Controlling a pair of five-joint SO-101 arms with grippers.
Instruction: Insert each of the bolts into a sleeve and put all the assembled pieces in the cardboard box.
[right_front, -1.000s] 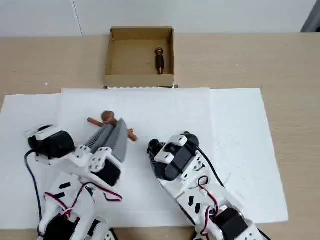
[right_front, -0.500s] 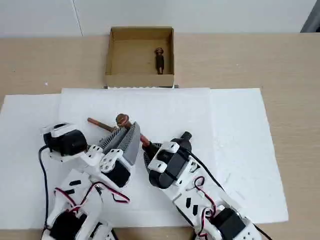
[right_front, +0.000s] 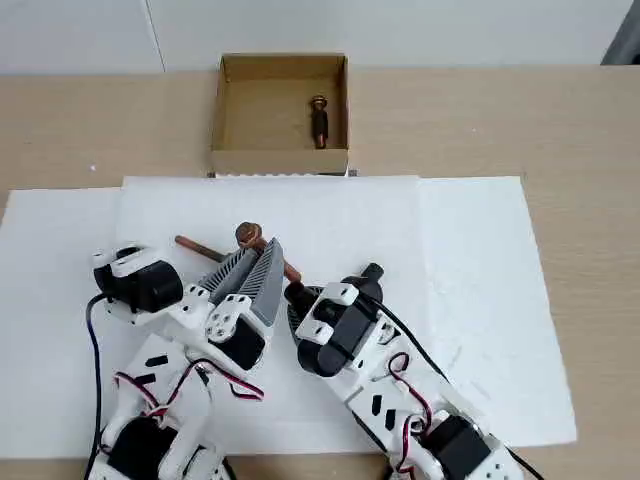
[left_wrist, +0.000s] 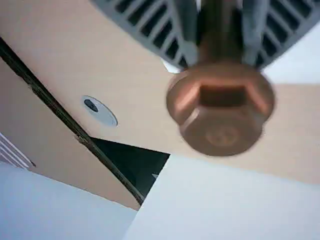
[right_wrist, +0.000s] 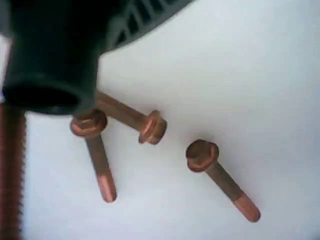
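Note:
My left gripper (right_front: 260, 252) is shut on the shaft of a copper bolt (right_front: 248, 237); its flanged hex head (left_wrist: 220, 110) sticks out past the grey fingers (left_wrist: 145, 20). My right gripper (right_front: 303, 303) is shut on a dark sleeve (right_wrist: 50, 60), whose open mouth lies close beside the threaded end (right_wrist: 10, 170) of that bolt. Three loose bolts (right_wrist: 100, 165) lie on the white sheet under the sleeve. A further bolt (right_front: 195, 247) lies left of the left gripper. One assembled piece (right_front: 318, 120) rests inside the cardboard box (right_front: 232, 110) at the far side.
A white sheet (right_front: 470, 270) covers the near half of the wooden table (right_front: 500, 120). The box stands just beyond the sheet's far edge. Both arms crowd the sheet's near middle, with open sheet to the right.
My left gripper has carried the bolt to the right, toward the right gripper. The right arm has shifted slightly left, bringing the sleeve up to the bolt's tip.

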